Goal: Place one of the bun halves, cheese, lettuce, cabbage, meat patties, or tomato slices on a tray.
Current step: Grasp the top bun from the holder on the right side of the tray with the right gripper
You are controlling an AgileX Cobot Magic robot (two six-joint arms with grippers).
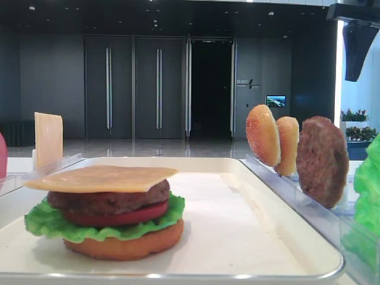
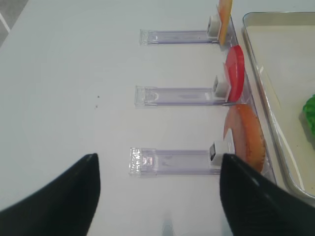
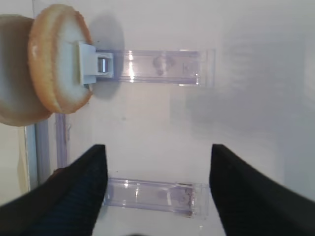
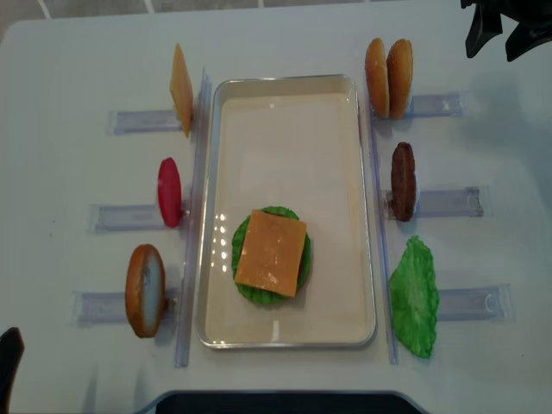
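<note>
On the cream tray [image 4: 285, 103] stands a stack: orange bun base [image 1: 124, 244], lettuce [image 1: 44, 222], tomato slice [image 1: 119, 217], meat patty [image 1: 110, 200], cheese [image 4: 271, 253] on top. Two domed bun halves [image 4: 388, 78] stand in the far right rack, with a patty [image 4: 403, 181] and a lettuce leaf [image 4: 415, 296] nearer. Left of the tray stand a cheese slice [image 4: 179, 90], a tomato slice [image 4: 170, 191] and a bun base [image 4: 145, 290]. My right gripper [image 3: 157, 167] is open and empty beside the bun halves [image 3: 59, 64]. My left gripper [image 2: 157, 182] is open and empty near the bun base [image 2: 246, 140].
Clear plastic racks [image 4: 448, 203] run out from both long sides of the tray on the white table [image 4: 69, 69]. A clear rack [image 3: 152, 196] lies between my right fingers, and another [image 2: 167, 161] ahead of my left ones.
</note>
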